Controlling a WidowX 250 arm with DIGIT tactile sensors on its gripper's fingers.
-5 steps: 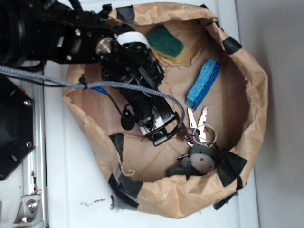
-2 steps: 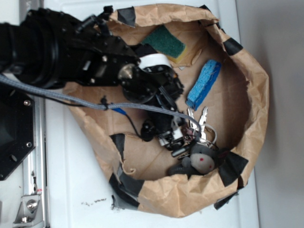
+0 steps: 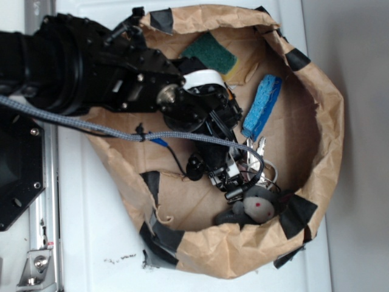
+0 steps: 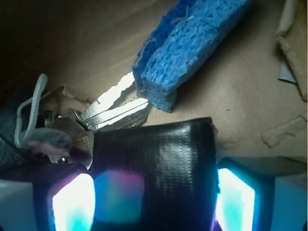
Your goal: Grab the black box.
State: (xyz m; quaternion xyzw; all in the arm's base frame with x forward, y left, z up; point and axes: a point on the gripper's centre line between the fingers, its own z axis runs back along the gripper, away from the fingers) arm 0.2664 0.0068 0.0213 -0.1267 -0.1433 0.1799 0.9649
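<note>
Paper bag (image 3: pixel 328 121) holds sponges, keys (image 4: pixel 113 108); fingers (image 4: pixel 72 202) clamp black box (image 4: pixel 159 168).

The scene is viewed from directly overhead in the exterior view, with the whole paper bag (image 3: pixel 316 121) taken in. In the wrist view, the bag floor is seen close up from between the fingers. The blue sponge (image 3: pixel 261 106) (image 4: pixel 192 45) and, apparently, the keys (image 3: pixel 258 155) (image 4: pixel 115 108) are shared.
</note>
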